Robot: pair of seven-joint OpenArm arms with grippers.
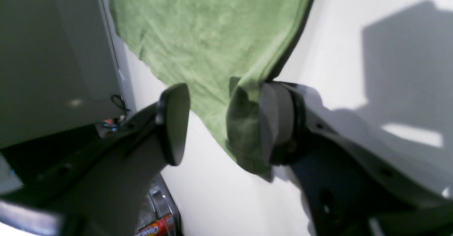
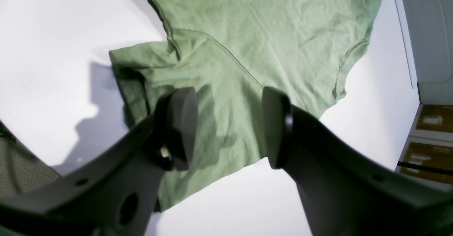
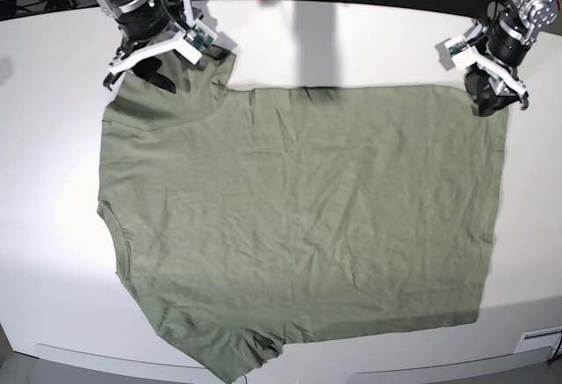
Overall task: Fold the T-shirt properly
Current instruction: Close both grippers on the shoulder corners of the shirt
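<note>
1. The wrinkled sage-green cotton T-shirt point(image 3: 299, 217) lay spread out nearly flat on the smooth white table point(image 3: 351, 41), and it covered most of the table top.

2. No fold showed in the shirt at all. So I think the folding had not really begun, and the step in hand was taking hold of the shirt's far edge.

3. The right gripper point(image 2: 228, 128), black with two wide flat pads, sat over the sleeve point(image 3: 167, 94) at the far corner of the shirt, on the left of the base view. Its fingers point(image 2: 180, 126) were spread apart, with sleeve cloth lying flat under the gap. It was not pinching anything.

4. The left gripper point(image 1: 221, 124) sat at the other far corner, by the bottom hem point(image 3: 496, 199), on the right of the base view. Its fingers point(image 1: 175, 122) were spread apart too. A little bunch of green cloth point(image 1: 244, 137) stood up between them and leaned on one pad. The other pad was well away from it, so the cloth was not squeezed.

5. I think the next move called for both grippers to close on the cloth, one at each corner, and to catch enough of it so it would not slip out.

6. Then both arms would need to lift together and carry the far edge across to the near edge, keeping the cloth level so the fold came out straight.
</note>
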